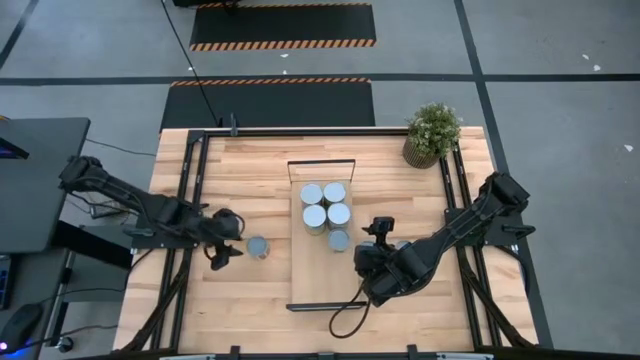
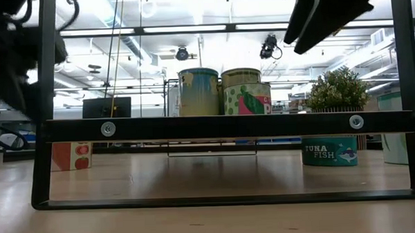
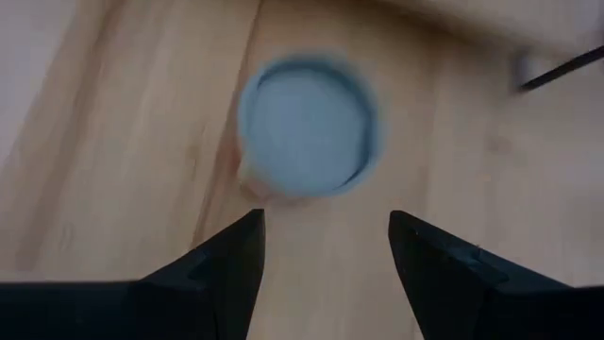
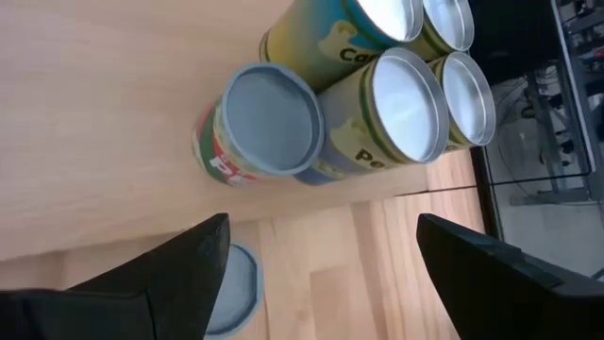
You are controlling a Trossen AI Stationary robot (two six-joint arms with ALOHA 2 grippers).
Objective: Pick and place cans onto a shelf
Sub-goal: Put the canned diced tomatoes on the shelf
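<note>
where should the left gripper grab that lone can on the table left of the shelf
Grip the lone can by its round side wall, coming straight down from above. It stands upright on the tabletop, lid up, nothing touching it, so opposite sides look free. The left gripper is open just beside it; centre the fingers over the lid first.

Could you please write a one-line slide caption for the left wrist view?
Left pincer, fingers open, hovers over a lone grey-lidded can on the wooden tabletop.

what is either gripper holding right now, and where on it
Nothing is held. The left gripper is open, short of a can on the table. The right gripper is open beside the cans on the shelf.
</note>
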